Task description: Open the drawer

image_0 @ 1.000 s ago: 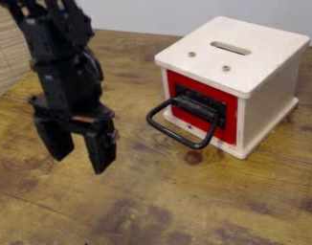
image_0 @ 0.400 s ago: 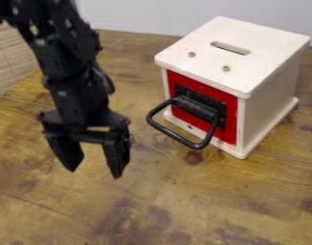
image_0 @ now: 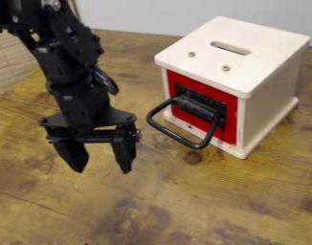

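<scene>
Drawer (image_0: 197, 107) sits shut in the front of the cream cube (image_0: 235, 59), on the right side of the wooden table (image_0: 185, 206). Its black loop handle (image_0: 181, 124) sticks out toward the arm. Gripper (image_0: 98, 159) points down, jaws spread wide and holding nothing, left of the handle, not touching.
</scene>
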{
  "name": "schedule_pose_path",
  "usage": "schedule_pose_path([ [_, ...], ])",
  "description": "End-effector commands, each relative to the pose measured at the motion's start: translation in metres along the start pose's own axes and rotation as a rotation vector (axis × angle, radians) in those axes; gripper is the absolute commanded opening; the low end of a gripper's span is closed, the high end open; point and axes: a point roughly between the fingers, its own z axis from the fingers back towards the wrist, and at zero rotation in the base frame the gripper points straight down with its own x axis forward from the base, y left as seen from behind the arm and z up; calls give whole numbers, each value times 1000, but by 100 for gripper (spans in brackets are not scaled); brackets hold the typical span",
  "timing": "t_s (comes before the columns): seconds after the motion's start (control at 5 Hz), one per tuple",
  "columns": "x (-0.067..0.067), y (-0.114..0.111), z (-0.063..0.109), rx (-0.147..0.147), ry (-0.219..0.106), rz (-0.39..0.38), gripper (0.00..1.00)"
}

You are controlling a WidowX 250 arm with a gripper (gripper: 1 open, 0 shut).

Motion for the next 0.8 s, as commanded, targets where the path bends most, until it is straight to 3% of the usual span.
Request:
schedule_pose_path([
  [0.0, 10, -3, 20, -34, -70, -12, 100],
  [0.4, 15, -14, 23, -44, -74, 8, 100],
  [0.6, 29, -26, 30, -73, -120, 77, 100],
])
